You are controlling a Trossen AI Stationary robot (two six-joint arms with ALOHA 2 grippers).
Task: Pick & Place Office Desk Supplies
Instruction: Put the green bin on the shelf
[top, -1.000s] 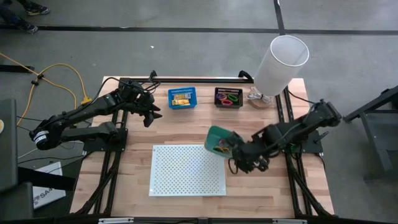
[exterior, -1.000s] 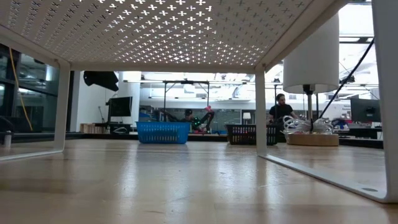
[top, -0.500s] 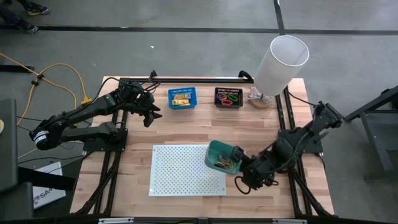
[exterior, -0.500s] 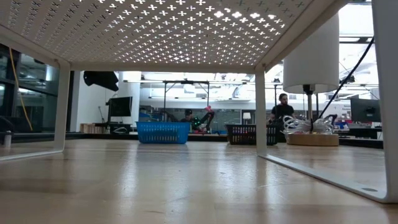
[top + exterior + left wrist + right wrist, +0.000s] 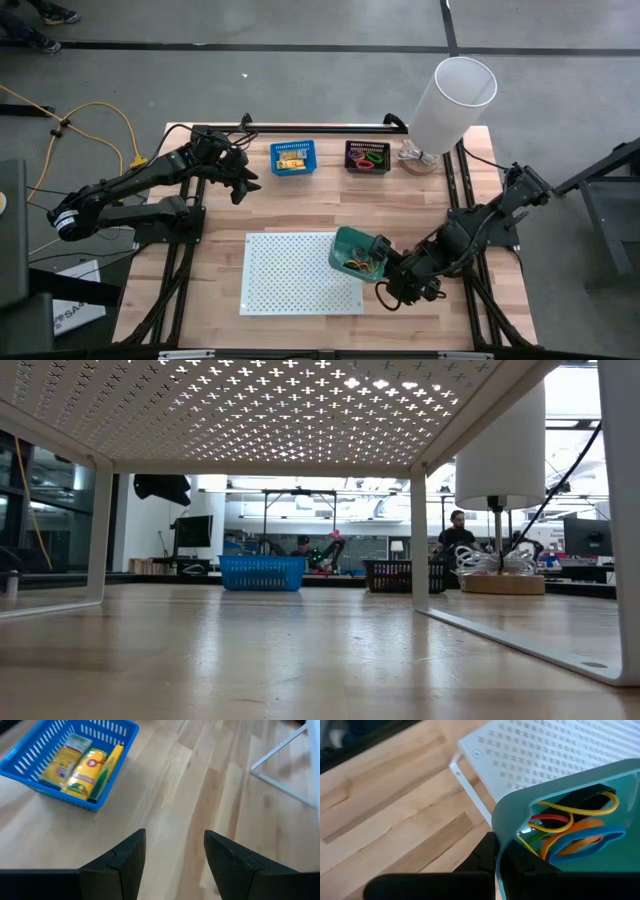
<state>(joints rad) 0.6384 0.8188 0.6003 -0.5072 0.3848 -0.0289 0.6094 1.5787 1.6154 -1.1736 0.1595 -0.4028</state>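
Observation:
A teal bin [image 5: 350, 250] holding yellow, red, orange, blue and green rubber bands [image 5: 570, 832] hangs tilted at my right gripper [image 5: 380, 262], over the right edge of the white perforated board [image 5: 295, 275]. My right gripper is shut on the bin. My left gripper [image 5: 243, 186] is open above bare table wood, left of the blue bin [image 5: 293, 158], and touches nothing. Yellow-orange packets [image 5: 80, 762] lie in that blue bin. A black bin [image 5: 367, 157] with bright loops stands on the table to its right. My right gripper holds the teal bin by its wall at a rounded corner [image 5: 507, 835], the wall between the two fingers, one dark finger [image 5: 482, 852] outside and the other inside. The fingers come from the table's right. Whether the tilted bin rests on the board, I cannot tell.
A tall white lamp [image 5: 452, 100] stands on its round base at the far right corner, next to the black bin. The board stands raised on legs in the table's near middle. Bare wood lies between the board and the two far bins.
My right gripper carried the teal bin toward the table's near edge, along the board's right edge, then held still for the last half second. It stayed shut on the bin.

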